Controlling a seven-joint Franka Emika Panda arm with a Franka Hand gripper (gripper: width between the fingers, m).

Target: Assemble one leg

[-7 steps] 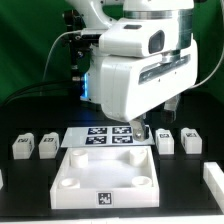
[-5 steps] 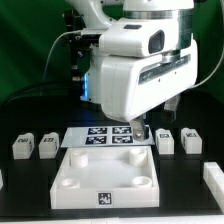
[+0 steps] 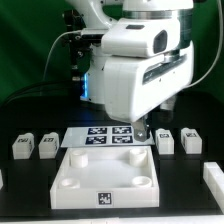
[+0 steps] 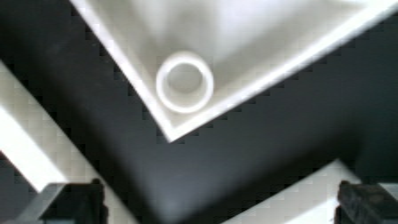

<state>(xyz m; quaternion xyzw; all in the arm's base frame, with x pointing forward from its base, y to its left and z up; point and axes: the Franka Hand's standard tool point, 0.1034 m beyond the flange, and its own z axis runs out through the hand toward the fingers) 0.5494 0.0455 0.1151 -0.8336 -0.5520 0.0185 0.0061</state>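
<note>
Black tabletop [image 3: 30, 195]: white square socketed plastic tray [image 3: 105, 178]; gripper [image 4: 217, 203] near its corner, spread wide, empty; small white tagged blocky leg [image 3: 165, 142] beside.

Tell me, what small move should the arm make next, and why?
Probably a short shift toward the exterior view's back, to bring the pincer over the nearest leg. The wrist view shows its fingertips spread with nothing between them, above the black tabletop near a corner of the white tray, so it holds no leg to fit yet.
</note>
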